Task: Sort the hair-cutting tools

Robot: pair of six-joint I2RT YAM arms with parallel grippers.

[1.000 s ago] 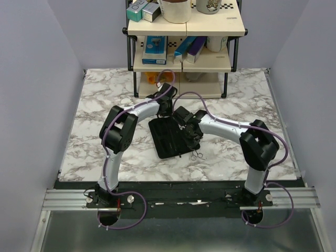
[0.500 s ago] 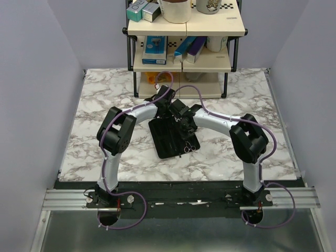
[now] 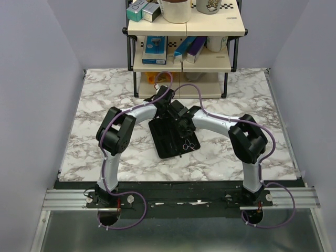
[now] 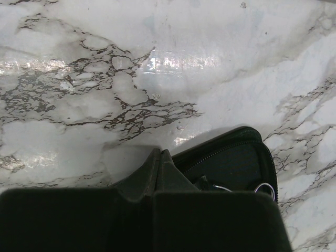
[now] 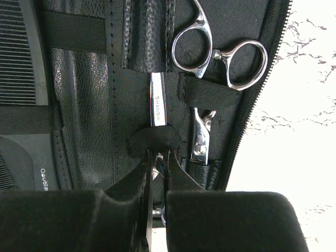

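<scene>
The black pouch [image 3: 167, 140] lies open at the table's middle. In the right wrist view, silver scissors with finger loops [image 5: 220, 50] sit under an elastic strap of the pouch [image 5: 89, 110]. A black toothed comb [image 5: 16, 58] lies under straps at the left. My right gripper [image 5: 157, 157] is shut on a slim silver lettered blade [image 5: 158, 102] lying in the middle slot. In the top view the right gripper [image 3: 185, 135] is over the pouch's right half, with scissor loops [image 3: 189, 145] just below it. My left gripper [image 4: 160, 155] is shut and empty at the pouch's far edge [image 4: 231, 163].
A shelf rack [image 3: 184, 63] stands at the back with blue and purple boxes [image 3: 155, 50] and white pots. Both forearms meet at the pouch. Marble table [image 3: 94, 121] spreads to the left and right of the pouch.
My right gripper has moved left and away, from the pouch's near right edge onto its right half. The silver loops went with it from the table onto the pouch. The left gripper has stayed put.
</scene>
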